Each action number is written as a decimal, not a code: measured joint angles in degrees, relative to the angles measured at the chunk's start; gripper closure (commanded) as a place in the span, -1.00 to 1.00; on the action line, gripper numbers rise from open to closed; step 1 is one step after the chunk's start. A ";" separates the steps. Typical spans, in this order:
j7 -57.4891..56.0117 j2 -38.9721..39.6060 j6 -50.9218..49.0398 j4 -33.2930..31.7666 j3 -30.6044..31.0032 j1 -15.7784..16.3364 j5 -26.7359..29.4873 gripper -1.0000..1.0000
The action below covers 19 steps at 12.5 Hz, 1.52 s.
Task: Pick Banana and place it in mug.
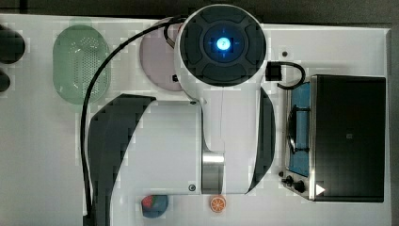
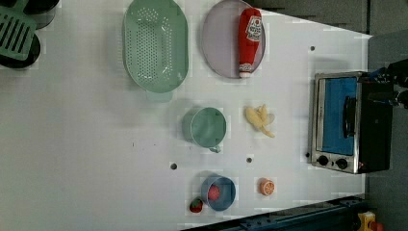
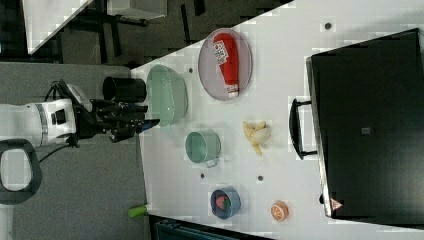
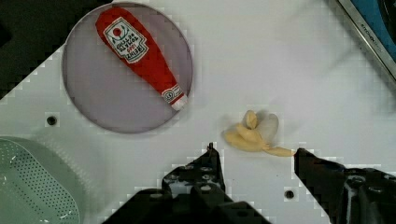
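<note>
Wrist view: the soft, pale yellow toy banana (image 4: 254, 135), peel flaps splayed, lies mid-bench beside the smooth, round grey plate; the black gripper (image 4: 257, 163) hangs part-open, empty.

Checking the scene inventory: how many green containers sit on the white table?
2: a pale green perforated oval basket near the table's far edge in the left view, and a small green mug beside the banana. Others may be hidden.
</note>
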 measured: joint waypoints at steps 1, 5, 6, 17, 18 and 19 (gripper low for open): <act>0.00 -3.05 1.02 -4.64 0.07 -0.32 -0.65 -0.58; 0.00 -18.51 -0.29 -19.47 -0.60 -1.50 -1.46 -1.00; 0.00 -19.64 0.29 -19.14 -0.24 -1.56 -2.24 -1.00; -36.39 6.26 16.59 -22.72 -0.50 -2.73 0.07 -1.00; -42.43 8.86 18.27 -24.62 -0.99 -2.34 -0.11 -1.00; -48.00 11.09 19.64 -26.19 -0.91 -2.35 -0.06 -1.00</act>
